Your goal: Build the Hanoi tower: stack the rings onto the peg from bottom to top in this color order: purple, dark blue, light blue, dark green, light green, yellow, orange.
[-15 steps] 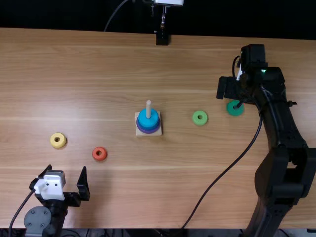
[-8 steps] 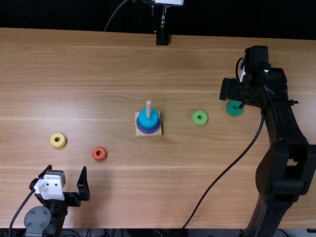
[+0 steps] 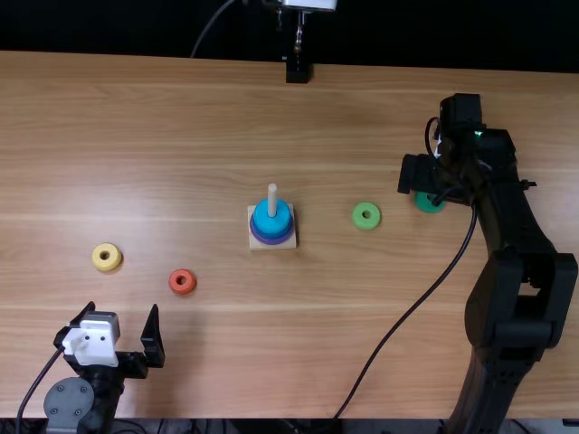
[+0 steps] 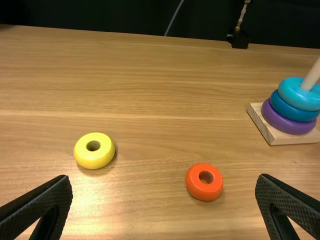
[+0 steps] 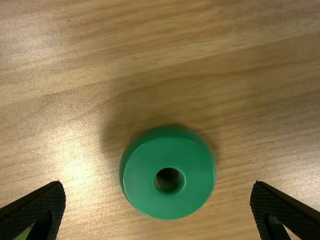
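Poised, the right gripper (image 3: 423, 175) hangs open above the dark green ring (image 5: 142, 182), three o'clock from the peg (image 3: 272, 195); the left (image 3: 123, 308) gapes too.

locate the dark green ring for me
The dark green ring is on the top view's right side, right of the light green ring and partly covered by the right arm.
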